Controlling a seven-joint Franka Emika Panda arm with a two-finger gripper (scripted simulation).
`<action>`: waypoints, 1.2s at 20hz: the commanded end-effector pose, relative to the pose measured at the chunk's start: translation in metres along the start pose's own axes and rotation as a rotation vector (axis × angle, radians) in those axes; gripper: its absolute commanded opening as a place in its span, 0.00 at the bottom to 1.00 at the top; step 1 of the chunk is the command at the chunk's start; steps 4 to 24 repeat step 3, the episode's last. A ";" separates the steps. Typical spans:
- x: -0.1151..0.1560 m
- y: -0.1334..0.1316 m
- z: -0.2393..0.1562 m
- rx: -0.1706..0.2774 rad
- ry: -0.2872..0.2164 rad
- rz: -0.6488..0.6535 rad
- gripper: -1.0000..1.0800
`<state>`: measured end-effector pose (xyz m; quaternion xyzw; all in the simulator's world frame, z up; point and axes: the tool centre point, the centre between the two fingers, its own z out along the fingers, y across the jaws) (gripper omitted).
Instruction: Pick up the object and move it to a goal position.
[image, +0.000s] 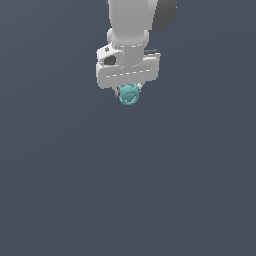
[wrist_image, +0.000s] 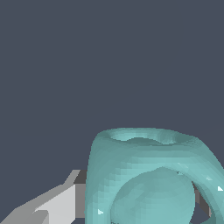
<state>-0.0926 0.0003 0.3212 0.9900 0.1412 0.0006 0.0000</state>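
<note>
The object (image: 129, 95) is a small teal stubby piece with a round ringed face. It sits just under the white gripper (image: 129, 91) near the top of the exterior view, held between the short fingers. In the wrist view the object (wrist_image: 148, 175) fills the lower right of the frame close to the camera, with a grey-white finger (wrist_image: 57, 203) pressed against one side. The other finger is mostly hidden behind the object. The gripper is shut on the object. No goal marker shows in either view.
The white arm and wrist (image: 131, 30) come in from the top of the exterior view. Behind everything is a plain dark blue-grey surface (image: 128, 190). No other objects show.
</note>
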 end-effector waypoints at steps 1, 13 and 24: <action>-0.002 0.000 -0.005 0.000 -0.001 0.000 0.00; -0.003 0.000 -0.006 0.000 -0.001 0.000 0.00; -0.003 0.000 -0.006 0.000 -0.001 0.000 0.00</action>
